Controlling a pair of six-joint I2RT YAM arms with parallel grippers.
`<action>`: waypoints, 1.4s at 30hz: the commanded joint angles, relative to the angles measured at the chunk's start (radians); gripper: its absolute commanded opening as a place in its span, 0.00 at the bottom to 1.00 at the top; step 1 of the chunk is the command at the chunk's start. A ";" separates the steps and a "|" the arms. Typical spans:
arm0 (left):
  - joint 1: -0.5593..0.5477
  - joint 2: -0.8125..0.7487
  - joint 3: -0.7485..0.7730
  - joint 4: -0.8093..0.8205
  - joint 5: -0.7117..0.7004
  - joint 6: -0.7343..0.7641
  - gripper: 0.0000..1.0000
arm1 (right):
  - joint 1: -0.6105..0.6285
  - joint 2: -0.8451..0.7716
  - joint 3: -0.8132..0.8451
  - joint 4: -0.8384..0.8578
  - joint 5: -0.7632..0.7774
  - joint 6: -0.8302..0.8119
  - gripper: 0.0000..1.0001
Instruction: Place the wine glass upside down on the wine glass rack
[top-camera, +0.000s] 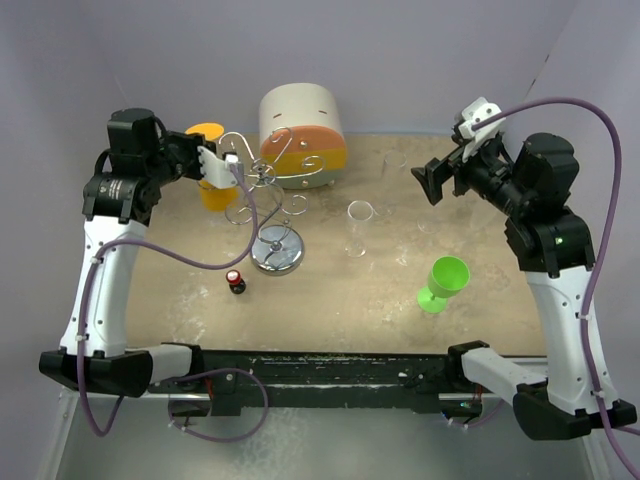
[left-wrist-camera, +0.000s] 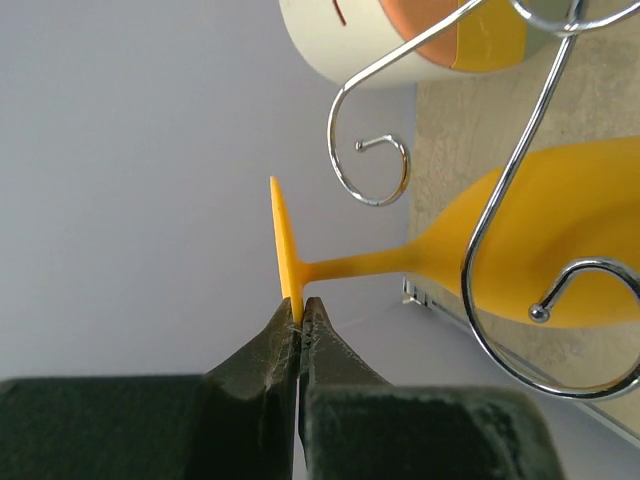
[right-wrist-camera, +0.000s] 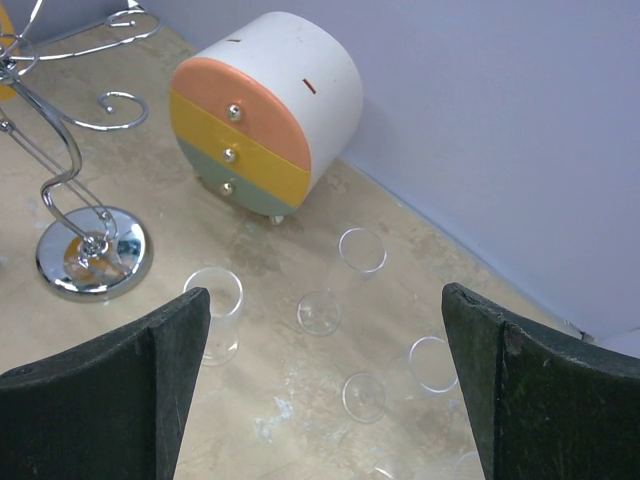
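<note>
The round white drum (right-wrist-camera: 270, 110) near the back wall, in the upper middle of the top view, has three drawers, orange, yellow and green, all shut, so their contents are hidden. Every glass looks empty. The yellow wine glass (left-wrist-camera: 560, 240) is in the upper left of the top view, just beside the scroll arms of the wine glass rack (top-camera: 277, 250). Its stem does not sit in an arm. The left gripper (left-wrist-camera: 300, 310) is pinched tight on the thin rim of that glass's foot, with the bowl pointing away from it. The right gripper (right-wrist-camera: 325, 292) hangs at the upper right of the top view with its jaws spread wide and nothing between them. There is one yellow glass and one green wine glass (top-camera: 442, 283), which stands upright at lower right of centre. Three clear glasses (right-wrist-camera: 213, 310) can be made out on the tan table (top-camera: 340, 300), though more may be too faint to see. There is also one rack, one drum, and one small red-capped bottle (top-camera: 235, 282) near the rack's base.
</note>
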 joint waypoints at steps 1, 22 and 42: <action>-0.009 0.008 0.078 -0.057 0.156 0.088 0.00 | -0.005 -0.004 -0.006 0.030 -0.011 -0.017 1.00; -0.020 0.116 0.176 -0.101 0.341 0.255 0.00 | -0.014 0.008 -0.006 0.025 -0.026 -0.021 1.00; -0.023 0.164 0.193 -0.076 0.315 0.409 0.00 | -0.030 0.006 -0.014 0.028 -0.048 -0.018 1.00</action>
